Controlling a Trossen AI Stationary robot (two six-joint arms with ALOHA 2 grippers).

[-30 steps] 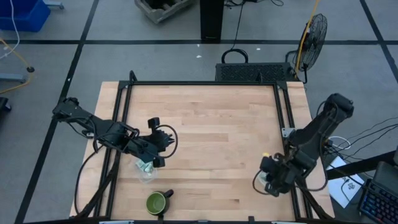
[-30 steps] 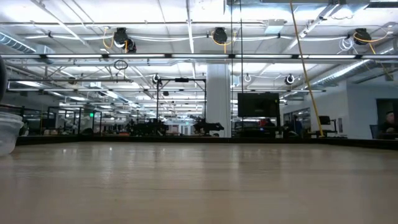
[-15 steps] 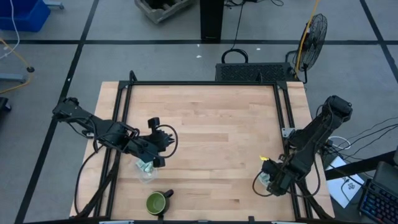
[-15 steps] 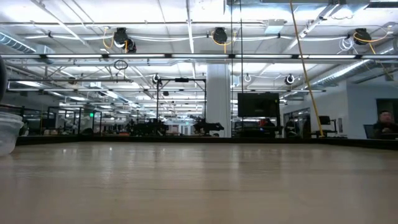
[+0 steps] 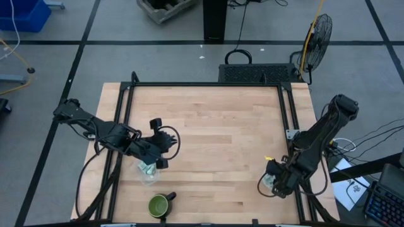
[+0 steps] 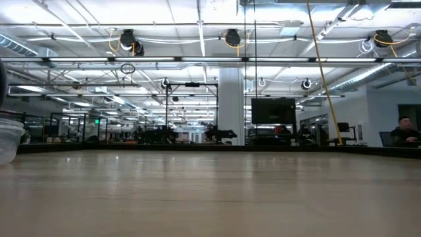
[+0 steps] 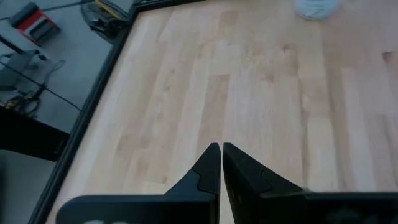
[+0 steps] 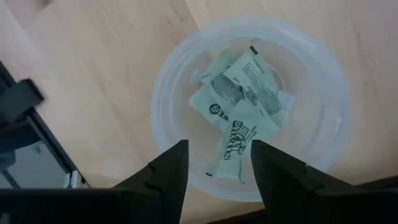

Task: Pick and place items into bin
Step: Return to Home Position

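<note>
We log right gripper (image 8: pixel 219 150), parted and empty, over right-edge cup (image 8: pixel 324 70) holding several packets (image 8: pixel 244 102) | left gripper (image 7: pixel 221 150) pinched shut beside left-edge cup (image 5: pixel 146 174), packets inside too | mug (image 5: pixel 158 205) near table (image 5: pixel 214 126) edge.

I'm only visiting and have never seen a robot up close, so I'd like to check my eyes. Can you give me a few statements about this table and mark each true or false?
1. The right pincer is open above a clear cup that holds green-and-white packets. True.
2. The left pincer is gripping a packet. False: it is shut with nothing between its fingers.
3. A dark green mug stands on the table on the left arm's side. True.
4. Packets lie loose across the middle of the table. False: the packets in view all lie inside the cups, including the left-side clear cup.
</note>
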